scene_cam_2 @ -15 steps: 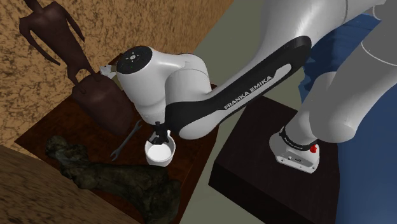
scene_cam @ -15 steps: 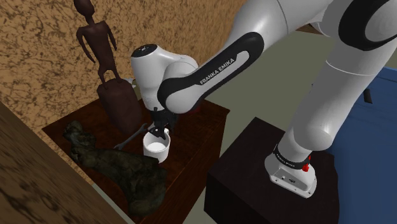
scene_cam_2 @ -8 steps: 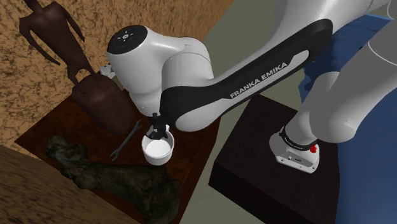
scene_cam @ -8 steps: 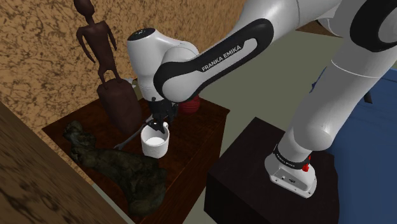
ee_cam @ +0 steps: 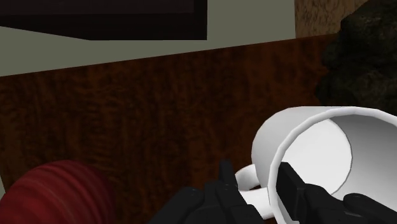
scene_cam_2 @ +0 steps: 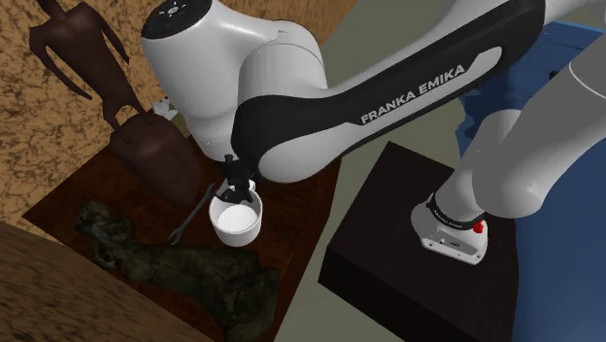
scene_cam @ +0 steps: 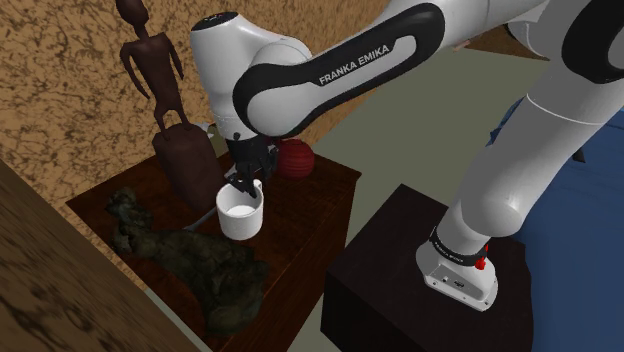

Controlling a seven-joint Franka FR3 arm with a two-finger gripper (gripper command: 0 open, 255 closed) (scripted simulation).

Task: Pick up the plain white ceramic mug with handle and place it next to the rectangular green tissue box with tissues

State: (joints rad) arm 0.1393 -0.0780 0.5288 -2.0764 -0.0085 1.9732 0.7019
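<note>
Clamping the rim of the white mug just beside its handle, the gripper has one black finger inside the cup and the other outside. Pinching the wall gives a firm hold without having to span the whole body. The mug hangs tipped in the wrist view and looks to be just clear of the wood, over the middle of the table. By my reading the lift is under way and the carry to the tissue box is not yet done.

A wrench lies just beside the mug, and a dark lumpy mass runs along the table's front edge. A red ribbed ball sits near the back corner, with a tall dark figurine at the rear edge. A mottled brown wall stands behind it.
</note>
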